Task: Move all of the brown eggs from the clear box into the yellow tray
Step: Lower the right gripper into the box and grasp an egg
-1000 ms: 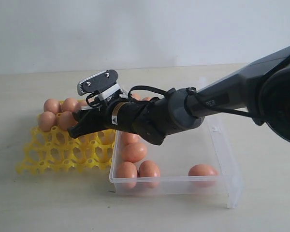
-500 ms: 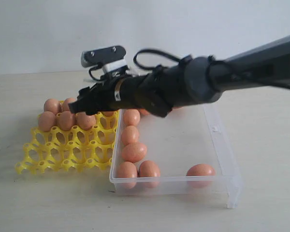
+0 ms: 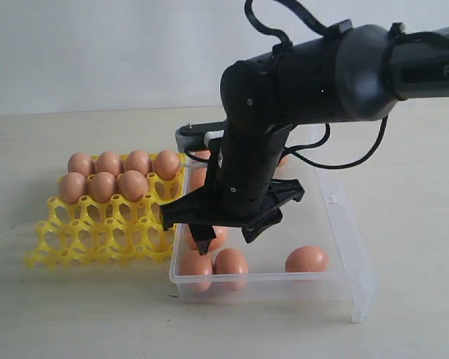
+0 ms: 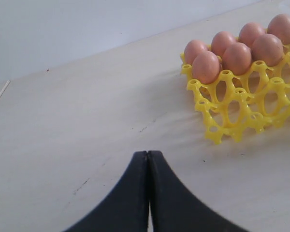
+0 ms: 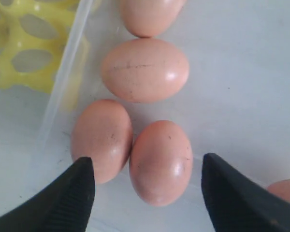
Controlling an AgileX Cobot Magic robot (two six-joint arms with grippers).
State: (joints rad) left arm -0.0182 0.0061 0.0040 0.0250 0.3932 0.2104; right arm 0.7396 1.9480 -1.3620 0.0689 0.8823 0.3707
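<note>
The yellow tray point(image 3: 97, 235) holds several brown eggs point(image 3: 132, 185) in its two far rows. To its right, the clear box point(image 3: 343, 224) has more brown eggs: two at the near left corner point(image 3: 196, 265), one near the right point(image 3: 307, 259), others partly hidden behind the arm. My right gripper point(image 3: 228, 235) points down into the box, open. In the right wrist view the right gripper point(image 5: 147, 160) straddles one egg point(image 5: 160, 162) without touching it; a second egg point(image 5: 101, 140) lies against that one. My left gripper point(image 4: 148, 153) is shut and empty above bare table, short of the tray point(image 4: 222, 130).
The box's left wall point(image 5: 63, 82) runs close beside the tray point(image 5: 19, 43). Further eggs point(image 5: 145, 70) lie along that wall. The right arm's dark body point(image 3: 314, 75) and its cables hang over the back of the box.
My right gripper left an egg in the tray's second row, opened, swung right from over the tray and now points down into the clear box. The left gripper was already shut and has not moved.
</note>
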